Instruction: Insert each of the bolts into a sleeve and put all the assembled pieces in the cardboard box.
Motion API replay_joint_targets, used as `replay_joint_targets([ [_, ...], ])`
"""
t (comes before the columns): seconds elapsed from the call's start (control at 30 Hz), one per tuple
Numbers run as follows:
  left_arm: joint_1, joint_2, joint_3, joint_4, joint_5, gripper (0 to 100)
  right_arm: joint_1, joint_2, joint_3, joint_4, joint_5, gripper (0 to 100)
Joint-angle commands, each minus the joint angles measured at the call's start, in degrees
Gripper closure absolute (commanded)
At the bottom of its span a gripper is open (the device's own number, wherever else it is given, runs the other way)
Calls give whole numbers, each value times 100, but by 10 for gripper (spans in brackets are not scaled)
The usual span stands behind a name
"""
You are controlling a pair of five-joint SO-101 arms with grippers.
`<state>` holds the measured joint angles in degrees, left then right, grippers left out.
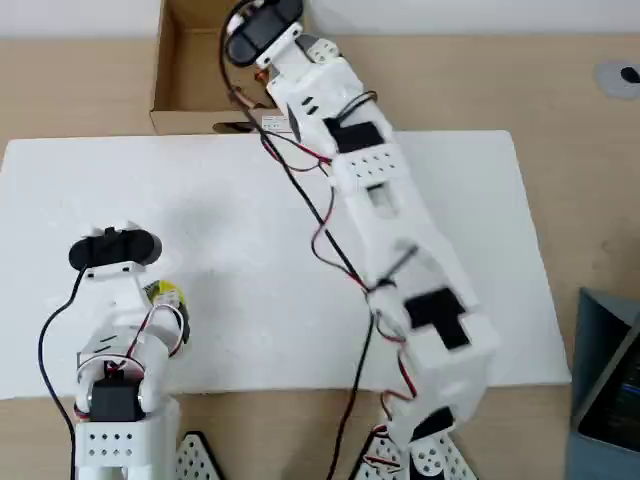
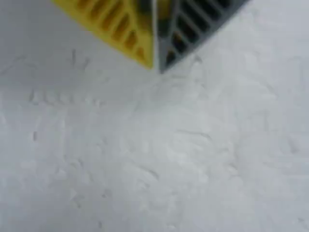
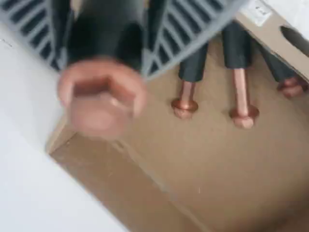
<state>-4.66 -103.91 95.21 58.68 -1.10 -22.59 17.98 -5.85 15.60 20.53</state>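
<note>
My right gripper [image 3: 106,34] is shut on an assembled piece [image 3: 101,92], a black sleeve with a copper bolt head sticking out, held over the right edge of the open cardboard box [image 3: 217,169]. Three more assembled pieces [image 3: 240,92] lie side by side on the box floor. In the high view the right arm stretches across the table to the box [image 1: 185,75] at the back. My left gripper [image 2: 157,60] points down at the white mat, its yellow and grey fingers closed tip to tip on nothing; the high view has it [image 1: 160,293] at the mat's front left.
A white mat [image 1: 250,250] covers most of the wooden table. A dark grey device [image 1: 605,380] stands at the right edge. A small round grey object [image 1: 618,78] lies at the back right. The right arm's cables trail across the mat's middle.
</note>
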Motion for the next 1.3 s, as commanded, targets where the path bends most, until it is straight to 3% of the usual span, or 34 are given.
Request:
replay_joint_targets([
  [0.0, -62, -57, -26, -18, -44, 998, 66, 629, -1068, -229, 237, 988],
  [0.17, -62, -57, -26, -18, -44, 998, 57, 1736, -2290, -176, 264, 987],
  [0.37, -62, -57, -26, -18, -44, 998, -171, 2563, -3547, 703, 624, 977],
  [0.57, -62, -57, -26, -18, -44, 998, -312, 3064, -4541, 1354, 624, 843],
  [1.0, -62, -57, -26, -18, -44, 998, -470, 3398, -5218, 1785, 642, 839],
  [1.27, -62, -57, -26, -18, -44, 998, -435, 3389, -5481, 1925, 1020, 840],
])
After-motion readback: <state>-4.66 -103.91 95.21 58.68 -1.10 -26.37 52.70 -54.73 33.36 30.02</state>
